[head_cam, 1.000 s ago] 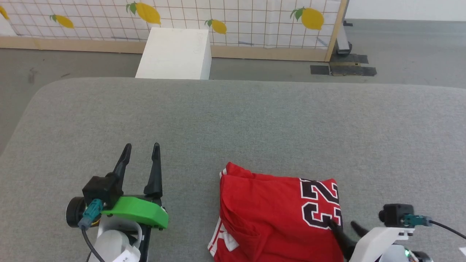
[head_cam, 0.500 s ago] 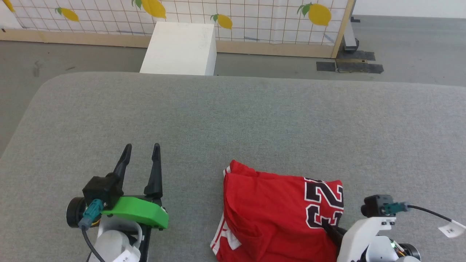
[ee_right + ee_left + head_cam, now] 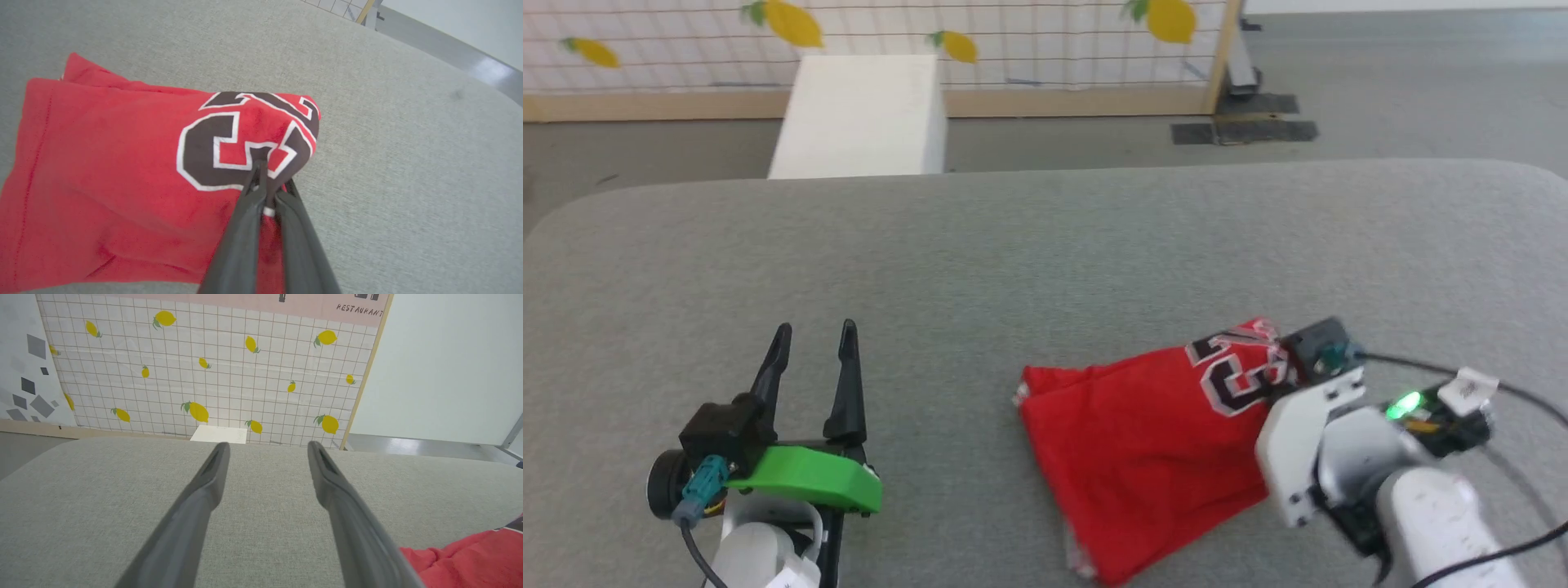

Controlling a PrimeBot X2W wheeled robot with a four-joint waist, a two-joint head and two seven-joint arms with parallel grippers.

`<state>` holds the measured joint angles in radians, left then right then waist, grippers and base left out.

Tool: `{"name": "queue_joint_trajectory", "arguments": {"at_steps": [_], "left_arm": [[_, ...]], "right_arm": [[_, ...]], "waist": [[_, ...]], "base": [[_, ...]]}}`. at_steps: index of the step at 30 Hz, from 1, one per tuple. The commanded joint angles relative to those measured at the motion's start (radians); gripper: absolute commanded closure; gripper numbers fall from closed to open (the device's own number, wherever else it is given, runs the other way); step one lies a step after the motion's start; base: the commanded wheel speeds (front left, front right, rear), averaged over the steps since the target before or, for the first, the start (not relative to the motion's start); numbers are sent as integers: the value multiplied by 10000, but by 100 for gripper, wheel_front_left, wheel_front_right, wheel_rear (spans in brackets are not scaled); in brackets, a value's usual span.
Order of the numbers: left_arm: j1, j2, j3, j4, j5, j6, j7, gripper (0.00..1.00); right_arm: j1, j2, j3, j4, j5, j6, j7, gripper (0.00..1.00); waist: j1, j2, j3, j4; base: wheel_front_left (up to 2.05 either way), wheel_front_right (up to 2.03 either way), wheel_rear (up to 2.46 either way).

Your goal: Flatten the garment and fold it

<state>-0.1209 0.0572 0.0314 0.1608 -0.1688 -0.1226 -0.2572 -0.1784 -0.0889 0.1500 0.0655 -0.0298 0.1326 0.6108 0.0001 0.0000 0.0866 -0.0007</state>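
The garment, a red jersey with a black white-outlined number, lies bunched on the grey cushioned surface, its right end lifted. My right gripper is shut on the garment, pinching a fold of cloth at the printed number; its white wrist sits at the garment's right end in the head view. My left gripper stands open to the left of the garment with nothing between its fingers. From the left wrist, that gripper points across bare fabric, with a red corner of the garment at the lower right.
A white box stands on the floor beyond the far edge of the surface. Behind it runs a tiled panel with lemon prints in a wooden frame. Dark tape patches mark the floor at the back right.
My right gripper has closed on the garment's numbered end and raised it up and away from me. The head camera has turned, shifting the whole picture. The left arm has moved slightly.
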Motion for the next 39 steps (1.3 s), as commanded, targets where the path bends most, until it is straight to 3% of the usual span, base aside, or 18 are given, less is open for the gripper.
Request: {"name": "queue_joint_trajectory", "arguments": {"at_steps": [1, 8, 16, 22, 32, 33, 34, 35, 39], "left_arm": [[44, -47, 31, -106, -52, -7, -45, 0], [-521, -50, -69, -576, 112, -15, -45, 0], [-1209, 144, -253, -1004, 329, -39, -46, 0], [-1629, 404, -366, -1100, 390, -51, -46, 0], [-1828, 596, -459, -1025, 356, -60, -46, 0], [-1808, 581, -469, -997, 344, -60, -46, 0], [-1781, 565, -464, -980, 331, -59, -46, 0], [-1736, 538, -470, -942, 310, -59, -46, 0], [-1538, 415, -480, -755, 213, -58, -46, 0]], "right_arm": [[-374, -461, 5, -23, -110, -19, 148, 100], [-2024, -2627, -628, 826, -94, -19, 327, 100], [-3479, -3674, -1572, 2401, -468, -19, -586, 100], [-4280, -3880, -2519, 3416, -1496, -19, -1619, 100], [-4900, -3335, -4366, 4486, -3214, -19, -2748, 98], [-4883, -3245, -4576, 4600, -3334, -19, -2839, 64], [-4852, -3176, -4744, 4697, -3436, -19, -2867, 18], [-4805, -3087, -5007, 4813, -3548, -19, -2872, 0], [-4636, -2639, -6146, 4875, -3596, -19, -3244, 0]], "waist": [[-1, 0, 235, -671], [-1, 0, 1143, -1827], [-1, 0, 2478, -2400], [-1, 0, 3181, -2351], [-1, 0, 3351, -1978], [-1, 0, 3259, -1925], [-1, 0, 3181, -1890], [-1, 0, 3048, -1832], [-1, 0, 2414, -1564]], "base": [[0, 0, 0], [0, 0, 0], [0, 0, 0], [0, 0, 0], [0, 0, 0], [0, 0, 0], [0, 0, 0], [0, 0, 0], [0, 0, 0]]}}
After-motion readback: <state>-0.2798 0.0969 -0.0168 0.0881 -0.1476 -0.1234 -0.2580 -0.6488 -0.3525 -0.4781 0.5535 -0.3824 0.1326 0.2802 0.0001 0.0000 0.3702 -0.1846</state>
